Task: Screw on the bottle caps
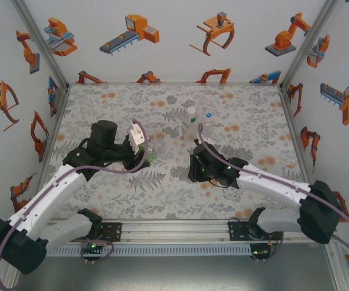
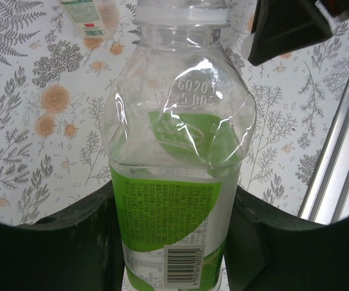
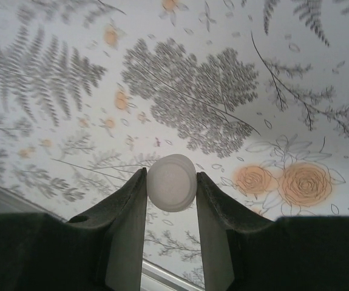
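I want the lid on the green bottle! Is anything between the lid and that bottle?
Nothing visible. The right claw pinches the white cap, the left claw holds the green-labelled bottle, and only table lies between them. Two other bottles stand farther back.

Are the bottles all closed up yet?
Nothing clearly finished yet. The left end effector grips the green-label bottle; the right end effector pinches a white cap, not yet screwed on. Two more bottles stand behind, tops too small to judge.
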Motion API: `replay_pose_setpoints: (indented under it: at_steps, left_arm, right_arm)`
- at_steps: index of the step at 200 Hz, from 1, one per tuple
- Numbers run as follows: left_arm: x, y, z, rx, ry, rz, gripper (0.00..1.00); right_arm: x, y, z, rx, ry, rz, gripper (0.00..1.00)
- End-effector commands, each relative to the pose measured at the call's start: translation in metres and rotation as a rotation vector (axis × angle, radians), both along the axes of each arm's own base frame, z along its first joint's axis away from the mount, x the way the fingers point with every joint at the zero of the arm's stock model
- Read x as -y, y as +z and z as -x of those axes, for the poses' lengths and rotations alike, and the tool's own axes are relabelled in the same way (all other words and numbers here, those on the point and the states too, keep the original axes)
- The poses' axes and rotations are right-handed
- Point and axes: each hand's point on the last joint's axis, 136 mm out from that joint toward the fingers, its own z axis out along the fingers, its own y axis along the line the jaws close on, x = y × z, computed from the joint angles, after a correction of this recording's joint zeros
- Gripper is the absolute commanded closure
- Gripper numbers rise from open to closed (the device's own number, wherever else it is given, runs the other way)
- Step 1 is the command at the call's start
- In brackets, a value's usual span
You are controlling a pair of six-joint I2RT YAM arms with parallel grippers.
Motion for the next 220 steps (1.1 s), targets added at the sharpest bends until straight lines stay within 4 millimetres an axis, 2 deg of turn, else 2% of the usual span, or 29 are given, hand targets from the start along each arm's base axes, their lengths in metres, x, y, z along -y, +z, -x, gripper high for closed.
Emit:
replay_pose_setpoints:
  at_steps: [1,35,51,68,81,101,153,220]
  left_arm:
    - [0.003,0.023,0.000,0.028,0.002,0.064,1.00]
    - [0.002,0.024,0.002,0.037,-0.005,0.070,1.00]
    - [0.002,0.024,0.002,0.037,-0.007,0.071,1.00]
    - [0.003,0.024,0.002,0.037,-0.008,0.069,1.00]
    - [0.003,0.024,0.002,0.036,-0.009,0.070,1.00]
    - [0.003,0.023,0.002,0.033,-0.010,0.068,1.00]
    - [0.003,0.023,0.002,0.031,-0.012,0.067,1.00]
    - [0.004,0.022,0.003,0.030,-0.020,0.067,1.00]
  right_arm:
    - [0.005,-0.022,0.005,-0.060,0.016,0.081,0.93]
    - [0.010,-0.053,0.013,-0.132,0.030,0.155,0.89]
    - [0.013,-0.060,0.017,-0.154,0.034,0.186,0.86]
    - [0.013,-0.059,0.019,-0.168,0.046,0.207,0.74]
    - [0.012,-0.056,0.019,-0.172,0.053,0.225,0.59]
    - [0.013,-0.054,0.017,-0.182,0.055,0.261,0.52]
    - [0.006,-0.056,0.019,-0.214,0.076,0.289,0.51]
    - [0.006,-0.065,0.022,-0.235,0.075,0.299,0.58]
